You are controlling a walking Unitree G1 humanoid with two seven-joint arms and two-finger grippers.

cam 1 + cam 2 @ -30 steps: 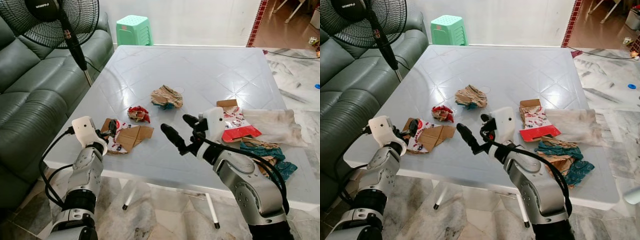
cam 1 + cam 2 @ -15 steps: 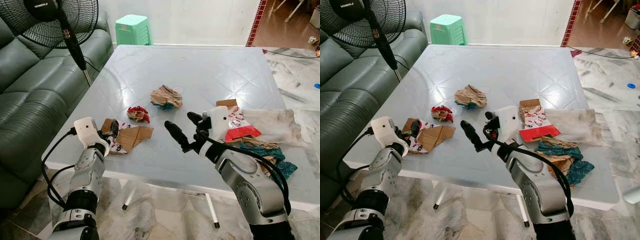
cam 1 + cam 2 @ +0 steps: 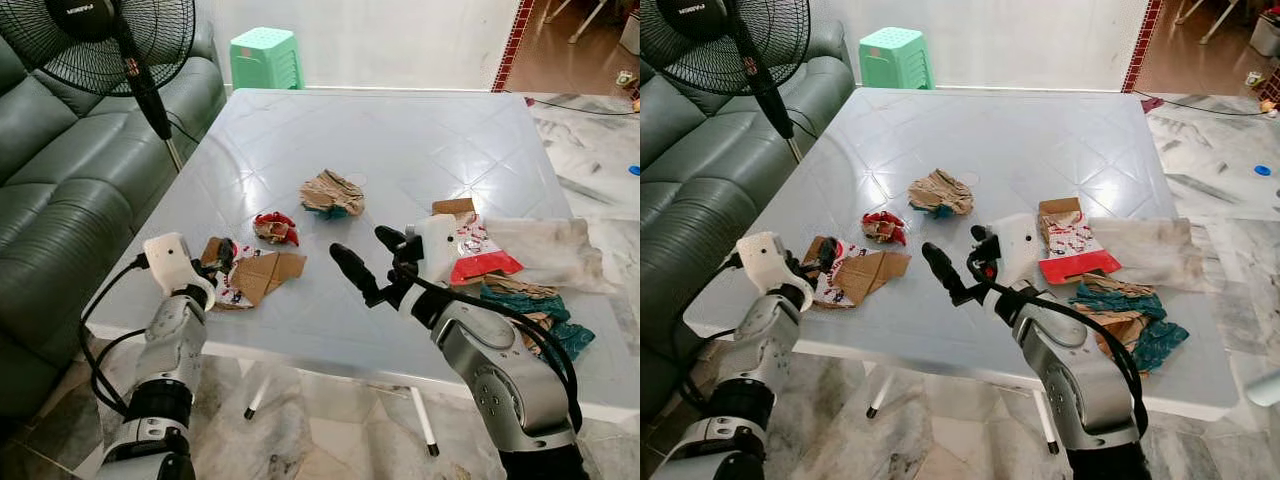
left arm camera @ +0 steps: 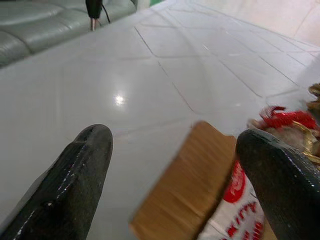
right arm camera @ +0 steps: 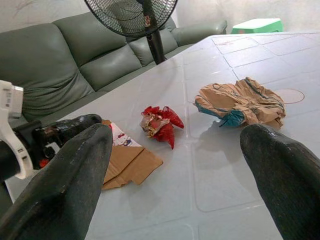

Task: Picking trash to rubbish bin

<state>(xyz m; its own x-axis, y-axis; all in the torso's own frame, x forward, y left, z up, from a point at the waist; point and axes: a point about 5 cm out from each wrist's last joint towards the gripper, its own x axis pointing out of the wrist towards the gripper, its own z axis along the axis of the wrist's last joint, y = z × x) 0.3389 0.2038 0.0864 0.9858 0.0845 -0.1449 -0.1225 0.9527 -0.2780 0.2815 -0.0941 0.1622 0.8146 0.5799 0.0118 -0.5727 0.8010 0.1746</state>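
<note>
At the far left stands a green sofa (image 3: 60, 190), with a black fan (image 3: 100, 40) on its pole between the sofa and the pale tiled surface (image 3: 400, 150). A green stool (image 3: 265, 58) sits beyond the surface's far left corner.

Over the near left edge of the surface, the left gripper (image 3: 222, 258) reaches toward a flattened cardboard piece (image 3: 265, 275) with a red-and-white printed wrapper on it. Its jaws are spread wide and hold nothing; in the left wrist view the two black fingers (image 4: 75, 175) frame the near edge of the cardboard (image 4: 185, 195).

Just beyond the cardboard lies a small red crumpled wrapper (image 3: 277, 228). Farther back, near the middle of the surface, lies a crumpled brown paper bag (image 3: 333, 194) with a bit of teal showing under it.

The right gripper (image 3: 368, 262) hovers above the near middle of the surface, apart from all the trash, pointing toward the left. Its jaws are wide apart and empty.

To the right, behind the right wrist's white housing, lies an open red-and-white carton (image 3: 472, 250). Beside it spreads a beige cloth (image 3: 550, 250), and nearer the front edge sits a heap of teal and brown wrappers (image 3: 535, 305).
</note>
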